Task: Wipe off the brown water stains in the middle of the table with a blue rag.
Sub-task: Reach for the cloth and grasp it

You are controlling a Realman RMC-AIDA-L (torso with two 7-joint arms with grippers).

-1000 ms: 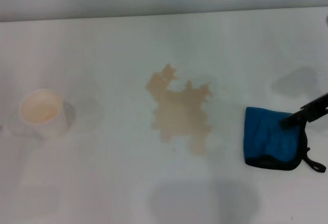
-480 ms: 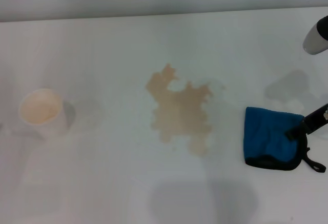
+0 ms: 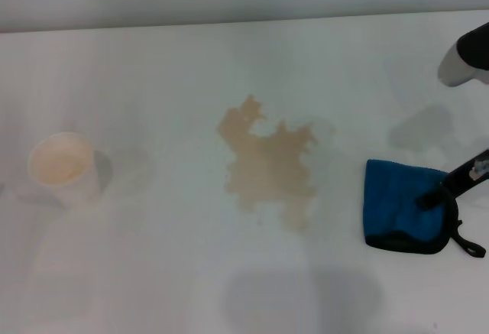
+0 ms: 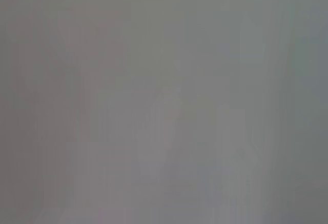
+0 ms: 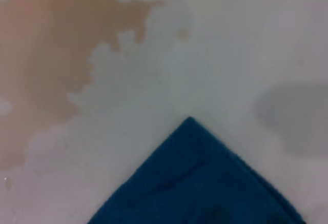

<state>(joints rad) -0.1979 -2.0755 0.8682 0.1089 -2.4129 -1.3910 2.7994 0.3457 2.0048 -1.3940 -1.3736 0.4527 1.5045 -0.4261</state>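
Nearest the robot, on its right, the rag (image 3: 403,215) lies flat on the table (image 3: 153,273), its black trim along the near edge and its black loop strap (image 3: 467,244) trailing off the near right corner. Over the rag's right edge a dark finger of the right gripper (image 3: 447,189) reaches in from the side and appears to touch the cloth; that gripper is not clamped on the rag. From the right wrist view, one corner of the rag (image 5: 200,183) points toward the stains (image 5: 51,65), with a strip of bare white table between them. Left of the rag, in the middle of the table, the stains (image 3: 269,164) spread in a pale brown, lobed patch, apart from the cloth and untouched. Farther left, well apart from the stains, stands a pale paper cup (image 3: 63,167), upright and open. Nothing lies between rag and stains. Beyond the rag, at the far right edge, part of the right arm (image 3: 466,59) hangs above the table, its grey shadow below. Left wrist view shows only plain grey, and the left gripper is nowhere seen.
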